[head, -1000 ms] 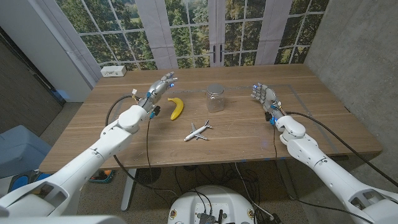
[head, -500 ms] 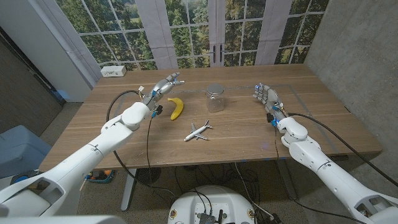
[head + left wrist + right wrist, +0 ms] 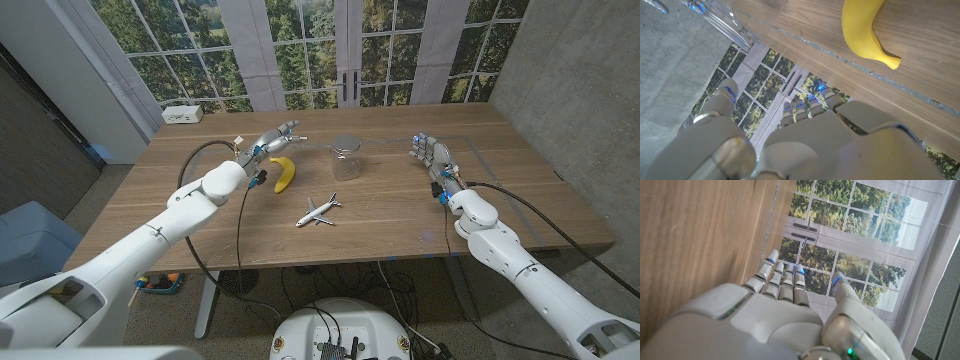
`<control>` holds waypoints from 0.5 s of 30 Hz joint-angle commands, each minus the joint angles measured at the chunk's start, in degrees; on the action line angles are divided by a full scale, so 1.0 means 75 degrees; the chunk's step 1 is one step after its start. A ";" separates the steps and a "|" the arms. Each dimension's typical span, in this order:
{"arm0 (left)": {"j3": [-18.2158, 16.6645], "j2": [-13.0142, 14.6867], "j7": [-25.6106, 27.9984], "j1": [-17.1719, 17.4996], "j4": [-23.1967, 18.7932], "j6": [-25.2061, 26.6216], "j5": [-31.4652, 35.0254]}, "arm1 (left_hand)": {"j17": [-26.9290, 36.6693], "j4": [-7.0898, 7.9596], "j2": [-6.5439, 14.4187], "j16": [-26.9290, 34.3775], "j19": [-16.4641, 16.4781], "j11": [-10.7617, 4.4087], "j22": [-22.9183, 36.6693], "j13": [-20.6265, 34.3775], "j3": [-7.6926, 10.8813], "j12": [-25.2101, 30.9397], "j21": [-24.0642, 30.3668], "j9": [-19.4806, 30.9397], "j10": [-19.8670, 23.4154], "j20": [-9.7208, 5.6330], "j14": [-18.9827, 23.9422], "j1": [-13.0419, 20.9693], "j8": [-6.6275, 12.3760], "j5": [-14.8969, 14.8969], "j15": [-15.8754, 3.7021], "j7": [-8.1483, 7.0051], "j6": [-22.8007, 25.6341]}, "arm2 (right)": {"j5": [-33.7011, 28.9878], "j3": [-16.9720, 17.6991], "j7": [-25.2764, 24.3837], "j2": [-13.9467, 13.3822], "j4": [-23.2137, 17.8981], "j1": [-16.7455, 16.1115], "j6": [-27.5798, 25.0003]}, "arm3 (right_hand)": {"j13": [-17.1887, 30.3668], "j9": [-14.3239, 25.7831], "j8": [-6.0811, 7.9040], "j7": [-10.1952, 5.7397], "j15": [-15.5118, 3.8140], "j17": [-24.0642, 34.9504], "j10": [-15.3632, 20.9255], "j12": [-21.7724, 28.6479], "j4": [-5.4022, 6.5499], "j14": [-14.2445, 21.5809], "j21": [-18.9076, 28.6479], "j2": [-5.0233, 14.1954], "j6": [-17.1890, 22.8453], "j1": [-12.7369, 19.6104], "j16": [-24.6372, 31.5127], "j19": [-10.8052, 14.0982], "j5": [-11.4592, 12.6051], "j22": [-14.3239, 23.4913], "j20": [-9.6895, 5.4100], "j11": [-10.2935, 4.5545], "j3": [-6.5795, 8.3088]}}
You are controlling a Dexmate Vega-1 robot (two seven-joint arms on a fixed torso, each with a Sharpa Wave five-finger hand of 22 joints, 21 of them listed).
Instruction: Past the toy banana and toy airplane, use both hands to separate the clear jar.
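Observation:
The clear jar (image 3: 346, 158) with a silver lid stands upright at the table's far middle. A yellow toy banana (image 3: 284, 173) lies to its left, and a small white toy airplane (image 3: 318, 210) sits nearer the front. My left hand (image 3: 270, 139) hovers just behind the banana, fingers apart and reaching toward the jar, holding nothing. My right hand (image 3: 432, 156) stands to the right of the jar, fingers extended, nothing in it. In the left wrist view the banana (image 3: 866, 26) and a clear edge of the jar (image 3: 735, 20) show beyond my left hand (image 3: 805, 140).
A white box (image 3: 182, 115) lies at the table's far left corner. Windows and a double door stand behind the wooden table (image 3: 400, 215). A grey wall runs along the right side. Cables trail from both arms.
My left hand has moved to the right along the far side of the banana, closer to the jar. The right hand has barely shifted.

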 commanded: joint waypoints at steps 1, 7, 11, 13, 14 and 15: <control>0.0329 -0.0046 -0.0363 -0.0300 0.0086 0.0189 0.0306 | 0.0034 0.0010 -0.0052 -0.0024 -0.0085 0.0003 0.0042 0.0015 -0.0026 -0.0023 -0.0008 0.0021 -0.0084 0.0005 -0.0099 0.0115 -0.0011 0.0003 0.0048 -0.0019 -0.0108 | -0.0109 0.0040 -0.0115 -0.0100 -0.0255 -0.0143 0.0041 | 0.0044 0.0027 0.0032 -0.0005 0.0036 0.0004 0.0057 0.0018 -0.0046 0.0052 -0.0011 -0.0010 0.0048 0.0072 0.0033 0.0077 0.0057 0.0030 -0.0031 0.0009 0.0004; 0.0435 -0.0131 -0.0483 -0.0398 0.0224 0.0118 0.0350 | 0.0037 0.0020 -0.0197 -0.0001 -0.0154 -0.0481 0.0045 0.0025 -0.0044 -0.0014 0.0010 0.0028 -0.0189 0.0030 -0.0179 0.0281 0.0035 0.0011 0.0041 -0.0153 -0.0167 | -0.0134 0.0063 -0.0167 -0.0108 -0.0332 -0.0202 0.0076 | 0.0049 0.0028 0.0030 -0.0002 0.0041 0.0003 0.0071 0.0015 -0.0065 0.0067 -0.0032 -0.0011 0.0057 0.0098 0.0039 0.0084 0.0064 0.0031 -0.0025 0.0014 0.0001; 0.0519 -0.0169 -0.0583 -0.0465 0.0278 0.0141 0.0393 | 0.0038 0.0022 -0.0220 0.0001 -0.0169 -0.0461 0.0046 0.0028 -0.0047 0.0001 0.0011 0.0031 -0.0167 0.0024 -0.0197 0.0312 0.0054 0.0012 0.0035 -0.0164 -0.0148 | -0.0169 0.0069 -0.0184 -0.0128 -0.0371 -0.0233 0.0099 | 0.0053 0.0029 0.0030 0.0002 0.0052 0.0000 0.0094 0.0018 -0.0079 0.0066 -0.0047 -0.0012 0.0067 0.0118 0.0036 0.0096 0.0069 0.0031 -0.0008 0.0038 -0.0002; 0.0570 -0.0185 -0.0624 -0.0500 0.0287 0.0188 0.0434 | 0.0038 0.0023 -0.0232 -0.0001 -0.0201 -0.0449 0.0046 0.0029 -0.0048 0.0006 0.0003 0.0032 -0.0165 0.0026 -0.0213 0.0331 0.0062 0.0013 0.0028 -0.0150 -0.0147 | -0.0169 0.0077 -0.0189 -0.0125 -0.0386 -0.0249 0.0120 | 0.0054 0.0030 0.0028 0.0003 0.0063 -0.0001 0.0096 0.0017 -0.0084 0.0065 -0.0053 -0.0012 0.0066 0.0125 0.0036 0.0097 0.0071 0.0031 -0.0006 0.0038 -0.0003; 0.0595 -0.0193 -0.0646 -0.0518 0.0296 0.0201 0.0455 | 0.0038 0.0023 -0.0237 -0.0003 -0.0215 -0.0434 0.0046 0.0030 -0.0049 0.0007 -0.0001 0.0033 -0.0165 0.0029 -0.0224 0.0338 0.0064 0.0014 0.0033 -0.0152 -0.0147 | -0.0178 0.0083 -0.0203 -0.0129 -0.0412 -0.0269 0.0136 | 0.0055 0.0030 0.0028 0.0005 0.0068 -0.0003 0.0098 0.0016 -0.0086 0.0067 -0.0058 -0.0012 0.0070 0.0129 0.0036 0.0095 0.0072 0.0031 -0.0005 0.0042 -0.0004; 0.0615 -0.0202 -0.0687 -0.0537 0.0308 0.0209 0.0452 | 0.0038 0.0023 -0.0242 -0.0003 -0.0225 -0.0428 0.0046 0.0030 -0.0050 0.0010 -0.0003 0.0034 -0.0162 0.0025 -0.0228 0.0344 0.0067 0.0014 0.0028 -0.0150 -0.0146 | -0.0186 0.0088 -0.0219 -0.0132 -0.0435 -0.0285 0.0141 | 0.0057 0.0030 0.0028 0.0013 0.0067 -0.0005 0.0102 0.0016 -0.0092 0.0075 -0.0063 -0.0013 0.0073 0.0138 0.0037 0.0105 0.0074 0.0031 -0.0001 0.0040 -0.0005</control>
